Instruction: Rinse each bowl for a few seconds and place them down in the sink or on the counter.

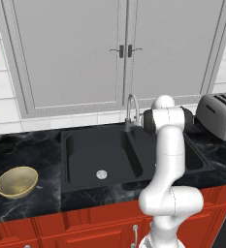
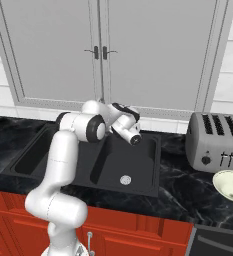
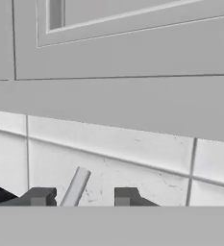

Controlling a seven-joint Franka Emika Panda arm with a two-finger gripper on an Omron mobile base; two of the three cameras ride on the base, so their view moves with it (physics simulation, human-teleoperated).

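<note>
**Gripper at the faucet, 2 bowls on the table**

I see the gripper (image 3: 80, 197) at the sink's (image 1: 109, 160) back, jaws apart around a slim faucet lever (image 3: 76, 186). Tan bowl (image 1: 17, 182) sits far left of the sink, cream bowl (image 2: 231, 185) far right, both well apart from the gripper.

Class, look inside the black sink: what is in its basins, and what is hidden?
The sink holds no bowl; round drains show. The arm covers part of the right basin in the left base view.
</note>
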